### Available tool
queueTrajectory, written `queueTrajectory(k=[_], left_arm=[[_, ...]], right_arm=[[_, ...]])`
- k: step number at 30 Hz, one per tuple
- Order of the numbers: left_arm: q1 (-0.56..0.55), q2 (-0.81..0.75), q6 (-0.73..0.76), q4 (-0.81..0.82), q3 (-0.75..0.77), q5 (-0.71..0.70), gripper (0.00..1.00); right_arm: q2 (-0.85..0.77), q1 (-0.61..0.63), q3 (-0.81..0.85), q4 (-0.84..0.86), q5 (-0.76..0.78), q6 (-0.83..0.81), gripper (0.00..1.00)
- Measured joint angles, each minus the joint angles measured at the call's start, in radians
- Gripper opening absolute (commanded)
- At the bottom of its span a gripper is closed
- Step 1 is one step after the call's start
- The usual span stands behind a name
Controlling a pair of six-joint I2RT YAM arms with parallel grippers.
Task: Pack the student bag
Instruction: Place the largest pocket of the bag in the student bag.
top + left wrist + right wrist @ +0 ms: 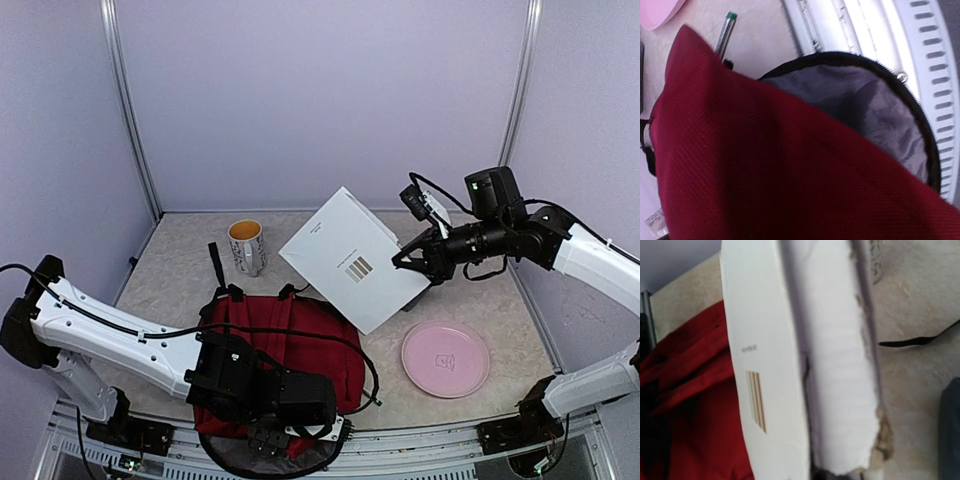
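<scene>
The dark red student bag lies flat at the table's near edge, its black-zipped mouth gaping toward the arm bases and showing grey lining. My left gripper sits at that mouth; red fabric drapes over its fingers and hides them, and it stands open. My right gripper is shut on the edge of a white book with a small striped mark, holding it tilted in the air just beyond the bag's far right corner. In the right wrist view the book fills the middle, with the bag below left.
A white mug with an orange inside stands at the back left. A pink plate lies right of the bag. A green-capped pen rests on the table beside the bag. A black strap trails toward the mug.
</scene>
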Motion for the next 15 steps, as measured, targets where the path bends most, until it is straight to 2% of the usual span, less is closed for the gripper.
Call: queueTrajectory(k=[4,7,11,15], left_arm=[[-0.011,-0.002,-0.003,0.035,0.000,0.095,0.99],[0.000,0.010,-0.033,0.055,0.000,0.089,0.99],[0.016,0.027,-0.073,0.082,-0.018,0.074,0.99],[-0.011,0.027,-0.091,0.084,-0.022,0.079,0.99]], right_arm=[[-0.016,0.000,-0.051,0.064,-0.028,0.037,0.00],[-0.018,0.009,-0.143,0.166,-0.060,0.110,0.00],[0.022,0.087,-0.257,0.267,-0.063,0.207,0.00],[0.093,0.137,-0.300,0.359,-0.043,0.277,0.00]])
